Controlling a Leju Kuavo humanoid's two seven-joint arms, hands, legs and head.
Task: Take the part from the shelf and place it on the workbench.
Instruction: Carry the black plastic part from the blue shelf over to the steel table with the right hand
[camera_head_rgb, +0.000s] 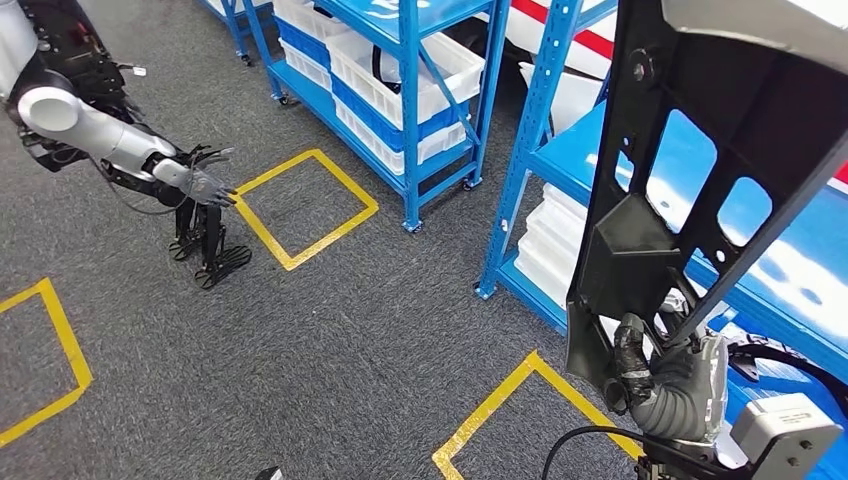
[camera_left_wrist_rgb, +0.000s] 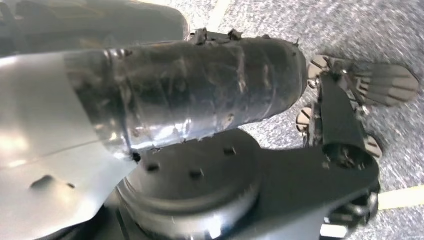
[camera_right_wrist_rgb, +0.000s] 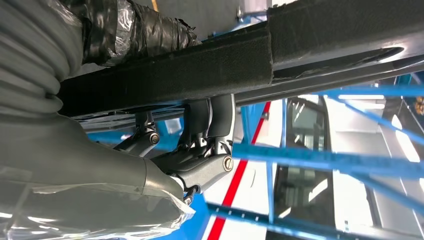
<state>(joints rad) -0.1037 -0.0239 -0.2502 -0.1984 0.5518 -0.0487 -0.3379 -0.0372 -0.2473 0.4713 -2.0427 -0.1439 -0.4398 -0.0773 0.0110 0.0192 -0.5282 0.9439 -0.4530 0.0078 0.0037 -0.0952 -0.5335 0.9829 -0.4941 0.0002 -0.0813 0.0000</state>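
Over on the left, a silver arm stretched out above the grey carpet floor (camera_head_rgb: 350, 340), with another robot's hand (camera_head_rgb: 205, 183) at its end. Fingers spread apart, nothing in them. Yellow tape squares (camera_head_rgb: 305, 205) stuck on the floor just beside that hand, and more yellow tape lower down.

In the middle, a blue shelf (camera_head_rgb: 400, 80) on little wheels, with white bins (camera_head_rgb: 385, 70) sitting on it. Another blue shelf (camera_head_rgb: 560, 160) to the right of it, with white bins down low.

Far on the right, a big black part (camera_head_rgb: 660, 200) with window-like holes, held up high and standing tall in front of the second shelf. Right hand (camera_head_rgb: 675, 385) wrapped tight around the bottom edge of the part, so the part rises straight up above the hand. Close up from the right wrist, dark fingers (camera_right_wrist_rgb: 145, 30) pressed on one side of the black bar, thumb on the other side.
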